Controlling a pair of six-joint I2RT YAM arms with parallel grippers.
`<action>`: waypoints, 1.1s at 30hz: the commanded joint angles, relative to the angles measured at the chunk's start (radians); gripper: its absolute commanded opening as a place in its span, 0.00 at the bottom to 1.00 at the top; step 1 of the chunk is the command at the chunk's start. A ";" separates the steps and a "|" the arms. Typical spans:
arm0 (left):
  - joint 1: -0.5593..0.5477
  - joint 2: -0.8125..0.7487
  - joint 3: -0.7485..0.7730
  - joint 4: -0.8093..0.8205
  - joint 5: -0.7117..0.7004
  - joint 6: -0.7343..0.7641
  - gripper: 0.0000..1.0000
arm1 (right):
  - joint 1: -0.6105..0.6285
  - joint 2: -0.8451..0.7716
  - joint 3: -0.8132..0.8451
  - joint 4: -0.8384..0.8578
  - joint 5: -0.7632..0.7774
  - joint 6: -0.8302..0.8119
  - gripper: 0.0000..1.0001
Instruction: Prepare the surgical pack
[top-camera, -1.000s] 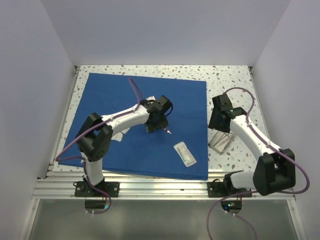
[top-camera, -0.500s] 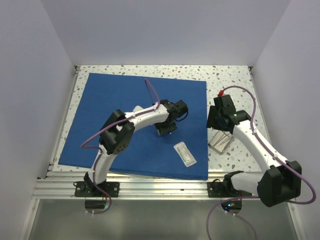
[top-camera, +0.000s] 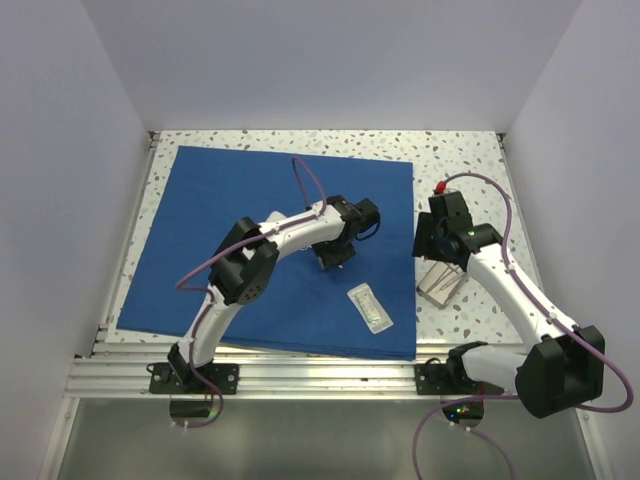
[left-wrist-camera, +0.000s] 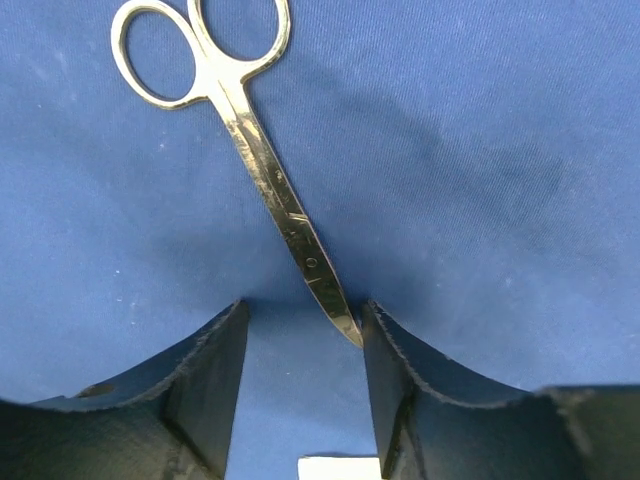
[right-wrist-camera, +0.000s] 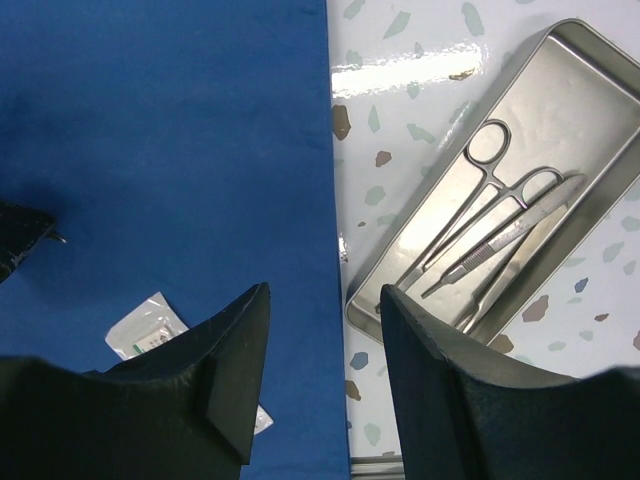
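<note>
As you look down from the overhead camera, a royal-blue drape (top-camera: 230, 200) lies flat across the left and middle of the speckled counter (top-camera: 460, 150). Your left gripper (top-camera: 335, 256) reaches low over the drape's centre. Seen from the left wrist, its jaws are released and stand apart just above the cloth. Steel scissors (left-wrist-camera: 270, 178) lie closed and flat on the drape, with the ring handles toward 11 o'clock and the blade tip toward 5 o'clock. That tip sits in the gap between the jaws, close against the right-hand one. Whether it touches that jaw cannot be told.

At 5 o'clock from the left gripper, a clear packet (top-camera: 370, 308) rests on the drape near its front edge, well apart from the scissors.

Your right gripper (top-camera: 441, 248) hangs near the drape's right edge, at 3 o'clock from the left one. From the right wrist, its jaws are released with nothing between them. Below the gap runs the line where blue cloth meets counter. At 2 o'clock in that view a small silver tray (right-wrist-camera: 580, 90) sits on the bare counter, just beside the drape and not touching it. Inside lie ring-handled forceps (right-wrist-camera: 458, 228) and two slim straight instruments (right-wrist-camera: 515, 232), partly overlapping. The packet shows at 8 o'clock, partly hidden behind the left jaw.
</note>
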 joint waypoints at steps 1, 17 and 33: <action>0.016 0.031 0.021 -0.054 -0.031 -0.043 0.51 | 0.000 -0.036 -0.003 0.028 -0.009 -0.017 0.52; 0.019 0.019 0.007 -0.027 -0.062 0.024 0.10 | 0.000 -0.030 -0.008 0.041 -0.058 -0.011 0.51; -0.078 -0.366 -0.447 0.385 -0.104 0.401 0.00 | 0.001 0.157 -0.009 0.253 -0.474 0.062 0.62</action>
